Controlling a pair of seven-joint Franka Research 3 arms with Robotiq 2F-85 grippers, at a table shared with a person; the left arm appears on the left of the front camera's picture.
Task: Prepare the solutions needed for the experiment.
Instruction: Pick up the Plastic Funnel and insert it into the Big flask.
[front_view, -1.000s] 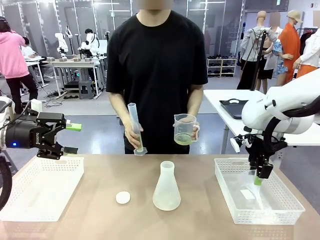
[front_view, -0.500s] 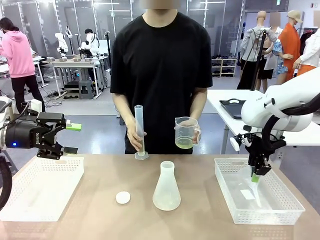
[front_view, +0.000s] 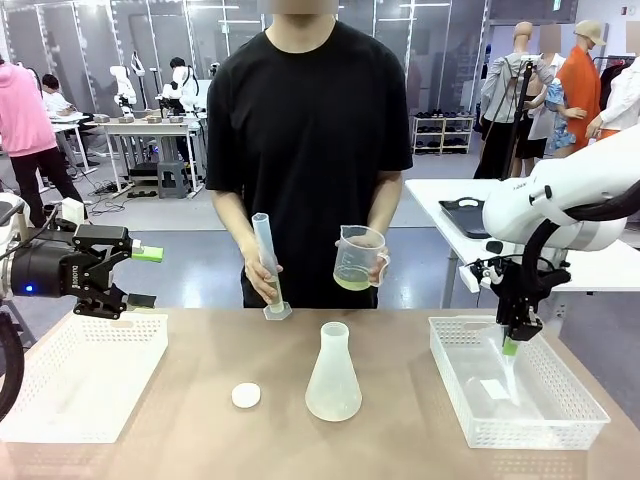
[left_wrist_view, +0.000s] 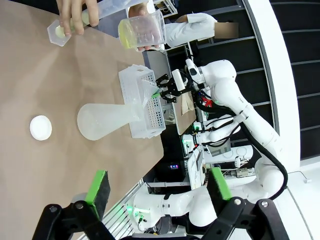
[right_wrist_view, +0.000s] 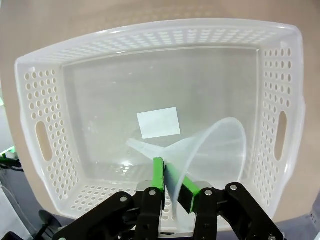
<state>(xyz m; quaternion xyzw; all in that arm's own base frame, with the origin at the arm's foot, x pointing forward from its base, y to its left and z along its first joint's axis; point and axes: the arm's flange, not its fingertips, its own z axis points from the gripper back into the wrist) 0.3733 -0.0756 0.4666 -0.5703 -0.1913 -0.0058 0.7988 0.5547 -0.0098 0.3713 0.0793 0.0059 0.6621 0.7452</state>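
Front view: the flask (front_view: 333, 372) stands at table centre, looking empty. The right basket (front_view: 500, 432) lies at its 3 o'clock. There the right gripper (front_view: 512, 346) is clamped on a funnel (front_view: 511, 378). The left gripper (front_view: 145, 277) hangs spread at 9 o'clock.

Left wrist view: the person's beaker (left_wrist_view: 142, 31) is near the flask's 12 o'clock.

Right wrist view: only the funnel's thin rim is pinched, so the lift probably wants to be slow, with the spout kept clear of the basket wall.

Front view: white basket (front_view: 100, 320) at eight o'clock on the tan table (front_view: 200, 440), second basket (front_view: 545, 430) at four o'clock, clear funnel (right_wrist_view: 215, 150) tilted inside it above a white label (right_wrist_view: 158, 123), round white cap (front_view: 246, 396) near six, graduated cylinder (front_view: 264, 235) tilted at twelve.
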